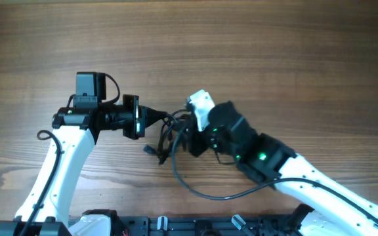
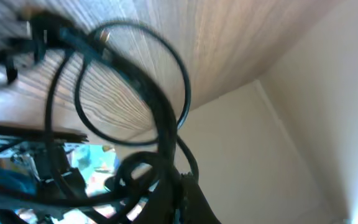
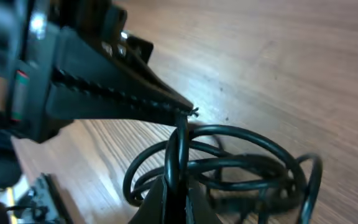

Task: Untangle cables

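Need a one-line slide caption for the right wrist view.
The left gripper and the right gripper below it pinch one strand of the black cables, loops spilling over the wooden table.

Looped cables (image 3: pixel 229 163) between left hand (image 3: pixel 182 112) and right hand (image 3: pixel 174 186)

**Overhead:** Light is even, moderately bright and comes from above. The surface (image 1: pixel 261 46) grain is sharp throughout. Shadows under the arms are short and soft. The white left arm (image 1: pixel 64 164) reads bright but not clipped. No edge distortion noted.

**Left wrist:** Poorest of the three views. The cables (image 2: pixel 163 124) are soft-edged and blurred close to the lens. The surface is warm-toned with a pale sheen at upper left. The right side washes out to near white at the lower corner.

**Right wrist:** The left fingers (image 3: pixel 104 93) are fairly sharp, with teeth legible. The right fingers (image 3: pixel 201 208) at the bottom edge are out of focus. The surface shows a bright sheen near the centre, and the left edge is dark.
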